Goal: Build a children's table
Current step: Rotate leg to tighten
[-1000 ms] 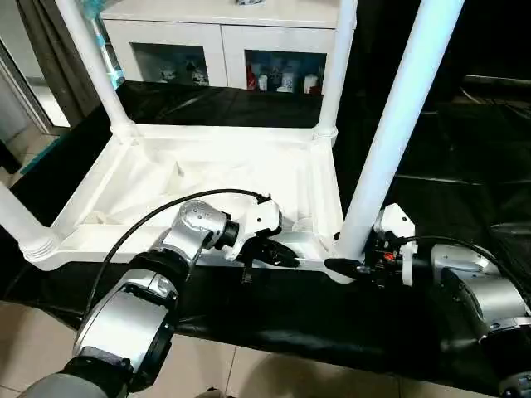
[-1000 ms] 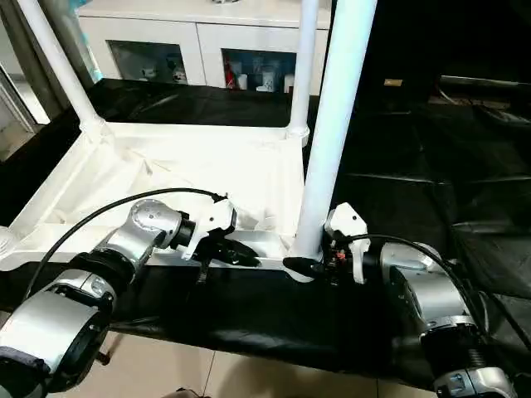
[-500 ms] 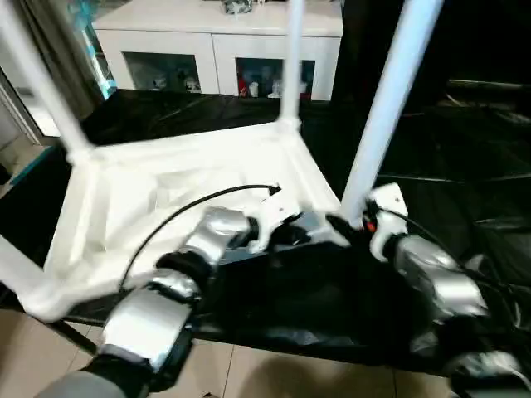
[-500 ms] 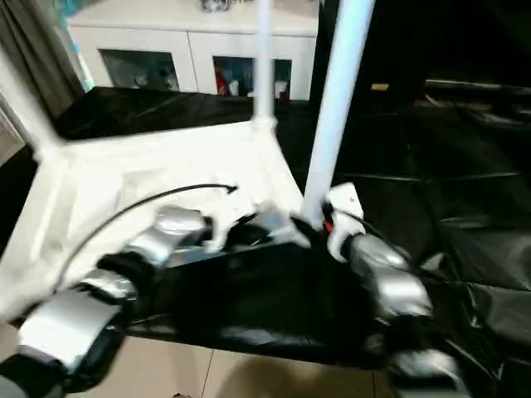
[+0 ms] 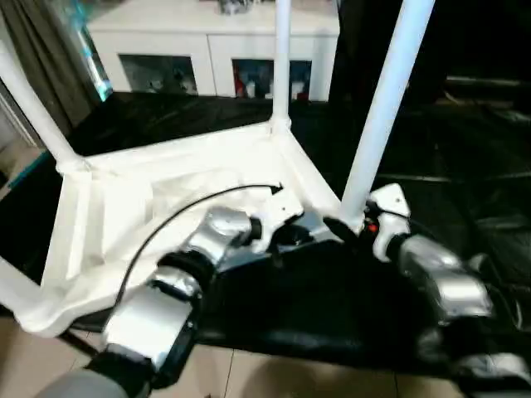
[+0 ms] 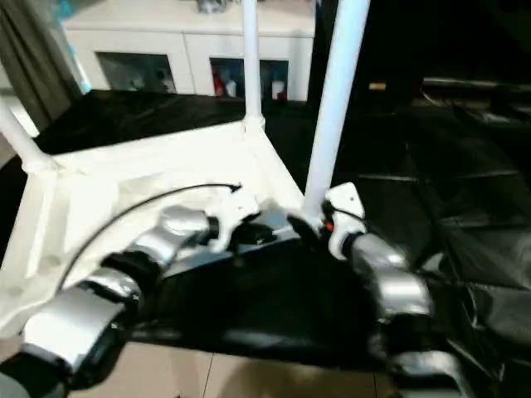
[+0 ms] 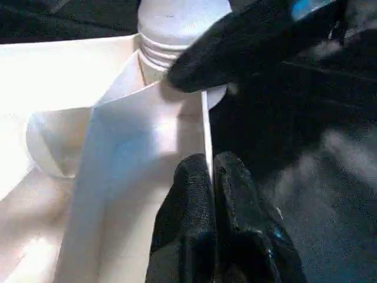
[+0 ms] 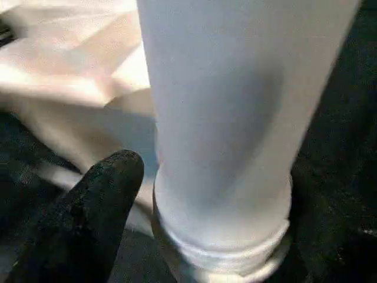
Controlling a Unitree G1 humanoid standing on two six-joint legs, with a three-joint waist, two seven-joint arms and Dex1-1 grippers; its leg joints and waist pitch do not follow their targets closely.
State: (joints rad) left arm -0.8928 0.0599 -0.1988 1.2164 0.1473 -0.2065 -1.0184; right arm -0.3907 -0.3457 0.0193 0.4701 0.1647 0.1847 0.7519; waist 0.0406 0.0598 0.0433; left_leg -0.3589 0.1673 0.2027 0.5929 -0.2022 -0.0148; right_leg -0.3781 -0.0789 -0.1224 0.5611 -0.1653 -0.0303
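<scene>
Between left claw (image 7: 211, 177) fingers: tabletop rim (image 7: 204, 127)

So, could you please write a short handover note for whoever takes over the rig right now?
Left gripper: shut on the rim of the table top, near the front right corner.
Right gripper: around the base of the near right leg; I cannot tell how firmly it grips.
The table top lies upside down on the black table.
Done: four legs stand in the corner sockets.
Left: probably check the near right leg is seated, then turn the table upright.
</scene>
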